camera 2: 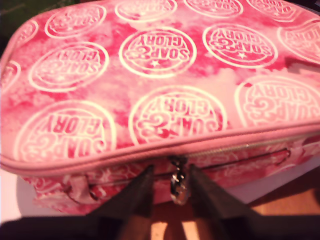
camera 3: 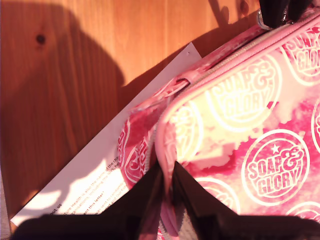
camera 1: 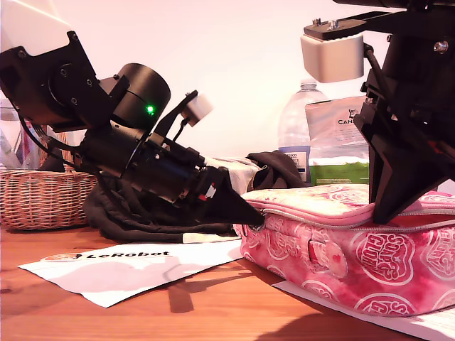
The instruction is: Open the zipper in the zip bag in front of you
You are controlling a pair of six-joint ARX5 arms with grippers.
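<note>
Soft pink fabric zip bag (camera 1: 355,256) with white circular logo prints lies on the wooden tabletop (camera 1: 142,312), partly over white printed paper (camera 3: 85,185). Its pale toothed zipper (camera 2: 250,145) runs just under the top panel. My first claw (camera 2: 170,187) sits at the bag's side, fingers closed around the small metal ring pull (camera 2: 177,187). My second claw (camera 3: 167,187) pinches the piped top edge at a rounded corner. Behind: wicker basket (camera 1: 43,199), clear plastic bottle (camera 1: 302,135), green-and-silver pouch (camera 1: 341,142).
</note>
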